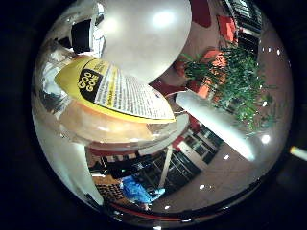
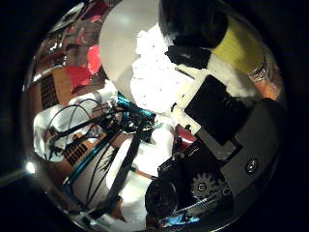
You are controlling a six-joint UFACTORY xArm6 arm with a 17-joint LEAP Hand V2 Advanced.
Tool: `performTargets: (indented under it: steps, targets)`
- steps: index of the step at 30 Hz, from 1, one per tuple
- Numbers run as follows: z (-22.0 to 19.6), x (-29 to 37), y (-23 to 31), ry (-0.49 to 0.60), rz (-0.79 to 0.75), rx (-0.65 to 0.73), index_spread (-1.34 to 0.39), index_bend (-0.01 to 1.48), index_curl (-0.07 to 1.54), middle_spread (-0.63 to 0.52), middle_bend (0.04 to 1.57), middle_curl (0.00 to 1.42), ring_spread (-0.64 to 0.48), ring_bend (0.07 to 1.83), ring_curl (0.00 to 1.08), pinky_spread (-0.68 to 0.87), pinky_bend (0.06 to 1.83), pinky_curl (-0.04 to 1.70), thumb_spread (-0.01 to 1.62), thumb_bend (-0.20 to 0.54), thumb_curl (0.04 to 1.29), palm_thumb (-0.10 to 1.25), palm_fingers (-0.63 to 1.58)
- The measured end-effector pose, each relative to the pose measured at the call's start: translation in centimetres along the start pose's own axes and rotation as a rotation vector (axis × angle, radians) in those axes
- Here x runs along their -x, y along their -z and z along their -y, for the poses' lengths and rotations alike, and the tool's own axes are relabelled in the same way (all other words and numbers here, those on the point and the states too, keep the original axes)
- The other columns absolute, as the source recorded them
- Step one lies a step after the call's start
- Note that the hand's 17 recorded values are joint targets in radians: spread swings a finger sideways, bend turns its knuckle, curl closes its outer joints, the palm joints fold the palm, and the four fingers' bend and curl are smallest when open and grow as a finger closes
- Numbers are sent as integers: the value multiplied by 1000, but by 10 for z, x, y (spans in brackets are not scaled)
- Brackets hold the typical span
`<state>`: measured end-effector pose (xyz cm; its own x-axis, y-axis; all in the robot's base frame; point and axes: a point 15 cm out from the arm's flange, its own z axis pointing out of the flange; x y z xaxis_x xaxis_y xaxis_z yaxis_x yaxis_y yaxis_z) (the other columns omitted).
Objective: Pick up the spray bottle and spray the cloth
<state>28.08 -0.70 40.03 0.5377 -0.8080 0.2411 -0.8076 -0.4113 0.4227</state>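
One spray bottle point(image 1: 115, 103) filled much of the little-finger-side palm view and so lay close against the palm; its clear body held orange liquid, and a yellow label with a black patch and a white panel of fine print wrapped its side. Its long axis ran obliquely across that view, from the label's yellow end near the hand's white and black parts to the rounded, orange-filled end toward the open room; which end carried the nozzle could not be told there. In the thumb-side palm view the same yellow label appeared beside a black part of the bottle's upper end, pressed among the white and black parts of the one right hand point(image 2: 212, 111), whose fingers were curled about the bottle and grasped it. A single long white object in the room reached across the little-finger-side view beside the bottle. Beyond the bottle, far off in the room, stood one green leafy plant point(image 1: 237, 81) among orange-red furnishings point(image 1: 216, 60), and one small blue object point(image 1: 139, 189) lay far off. No part of the blue object's nature could be made out.
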Motion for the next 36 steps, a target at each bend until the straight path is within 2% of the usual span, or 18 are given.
performTargets:
  steps: [3, 9, 18, 25, 27, 32, 36]
  targets:
    - [11, 17, -2, 23, -24, 20, -183, 1193, 666, -87, 1359, 588, -160, 1467, 579, -235, 1051, 1186, 1137, -11, 654, 1006, 1205]
    - [11, 43, -62, 39, -30, 183, -183, 1191, 666, -88, 1362, 590, -160, 1466, 579, -242, 1045, 1195, 1139, -11, 659, 1004, 1206]
    - [25, 63, -81, 68, -55, 186, -185, 1187, 669, -87, 1359, 590, -160, 1467, 579, -249, 1042, 1202, 1152, -11, 659, 1001, 1204]
    - [30, 65, -66, 71, -24, 110, -186, 1185, 671, -87, 1358, 588, -160, 1466, 579, -252, 1040, 1205, 1152, -11, 660, 1000, 1206]
    - [33, 69, -50, 70, 20, 49, -186, 1184, 672, -87, 1358, 587, -160, 1466, 579, -253, 1039, 1205, 1152, -11, 660, 1000, 1206]
    - [39, 92, -6, 88, 203, -99, -186, 1185, 672, -87, 1360, 587, -160, 1467, 580, -246, 1034, 1214, 1153, -11, 660, 1000, 1204]
    - [43, 126, 31, 123, 409, -205, -186, 1184, 673, -87, 1360, 587, -160, 1467, 580, -242, 1035, 1224, 1145, -11, 658, 1008, 1205]
